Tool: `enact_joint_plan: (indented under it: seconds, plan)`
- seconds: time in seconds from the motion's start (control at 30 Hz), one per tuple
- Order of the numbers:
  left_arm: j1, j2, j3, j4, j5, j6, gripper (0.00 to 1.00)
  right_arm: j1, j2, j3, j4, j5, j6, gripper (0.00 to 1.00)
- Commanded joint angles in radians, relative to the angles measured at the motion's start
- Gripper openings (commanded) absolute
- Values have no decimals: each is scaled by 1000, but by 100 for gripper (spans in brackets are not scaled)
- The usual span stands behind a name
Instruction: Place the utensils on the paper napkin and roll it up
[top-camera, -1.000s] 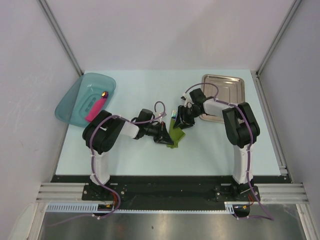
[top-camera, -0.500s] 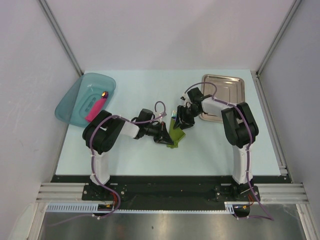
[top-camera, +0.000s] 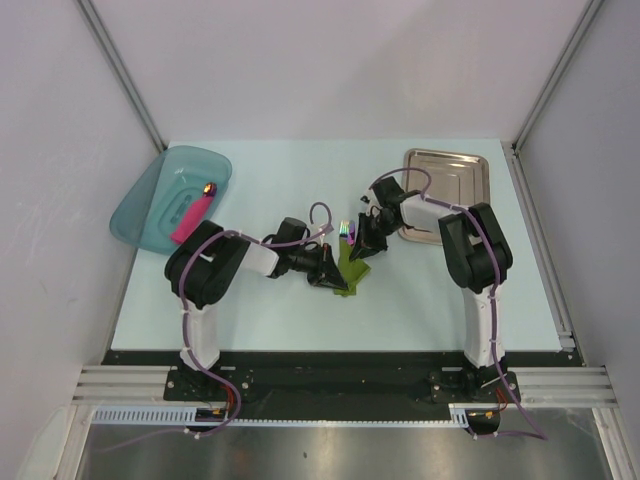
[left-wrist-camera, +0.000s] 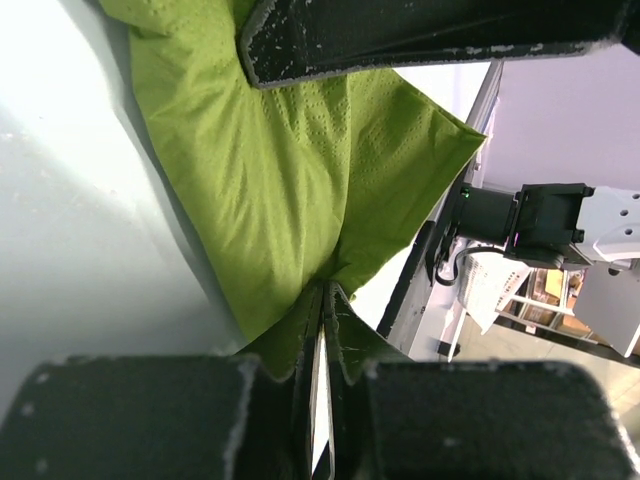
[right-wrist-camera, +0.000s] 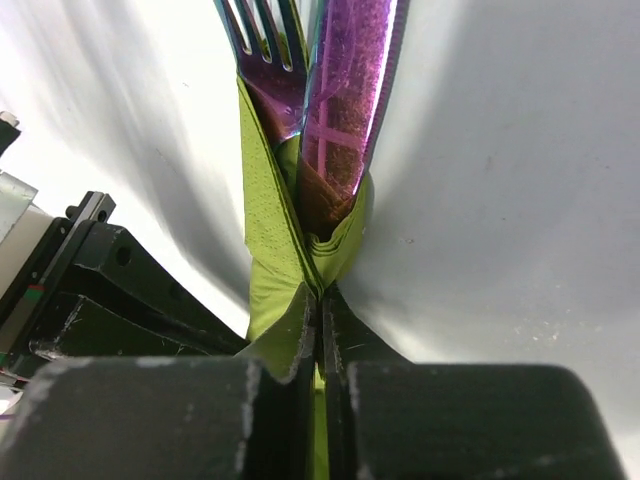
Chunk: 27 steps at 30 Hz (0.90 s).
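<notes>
The olive-green paper napkin (top-camera: 351, 268) lies folded at the table's middle, wrapped around the two iridescent utensils (top-camera: 346, 232), whose tips stick out at its far end. In the right wrist view a fork (right-wrist-camera: 268, 60) and a purple blade (right-wrist-camera: 350, 90) emerge from the napkin (right-wrist-camera: 265, 250). My right gripper (right-wrist-camera: 321, 300) is shut on the napkin's edge at that far end. My left gripper (left-wrist-camera: 325, 300) is shut on the napkin (left-wrist-camera: 270, 180) at its near end. Both grippers (top-camera: 335, 275) (top-camera: 362, 243) meet over the napkin.
A teal translucent tub (top-camera: 150, 200) at the far left holds a thick pink bar (top-camera: 190, 215). A silver metal tray (top-camera: 470, 175) sits at the far right, beside my right arm. Grey walls enclose the table.
The right gripper has shifted slightly left and away with the napkin's far end, and the utensil tips show more brightly. The left arm has barely moved.
</notes>
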<state>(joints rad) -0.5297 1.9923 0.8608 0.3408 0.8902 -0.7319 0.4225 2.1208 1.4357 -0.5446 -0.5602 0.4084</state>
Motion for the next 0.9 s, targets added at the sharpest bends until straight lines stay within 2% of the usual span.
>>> enact_joint_plan:
  seconds: [0.0, 0.03, 0.13, 0.17, 0.2, 0.43, 0.57, 0.63, 0.73, 0.83, 0.87]
  plan:
    - [7, -48, -14, -25, -56, 55, 11, -13, 47, -38, 23, 31, -19, 0]
    - [10, -67, -14, -14, -51, 54, 13, -24, 41, -38, 35, -9, -23, 0]
    - [36, -156, -5, 4, -39, 60, 30, -34, -5, -46, 118, -26, -37, 0]
    - [46, -179, 0, -2, -39, 75, 39, -36, -18, -44, 133, -35, -39, 0]
    - [69, -209, 3, -12, -37, 89, 43, -40, -39, -44, 152, -47, -31, 0]
    - [189, -443, 86, -238, -63, 301, 70, -47, -100, -37, 270, -84, -13, 0]
    - [289, -541, 113, -299, -97, 348, 95, -48, -127, -37, 301, -95, -3, 0]
    - [318, -559, 139, -330, -102, 361, 100, -47, -145, -40, 322, -102, -6, 0]
    - [355, -599, 190, -408, -158, 431, 100, -44, -192, -40, 340, -99, -49, 0]
    - [392, -676, 163, -353, -189, 454, 100, -44, -235, -29, 330, -119, -97, 0]
    - [414, -697, 146, -268, -195, 430, 100, -42, -249, -26, 322, -124, -130, 0]
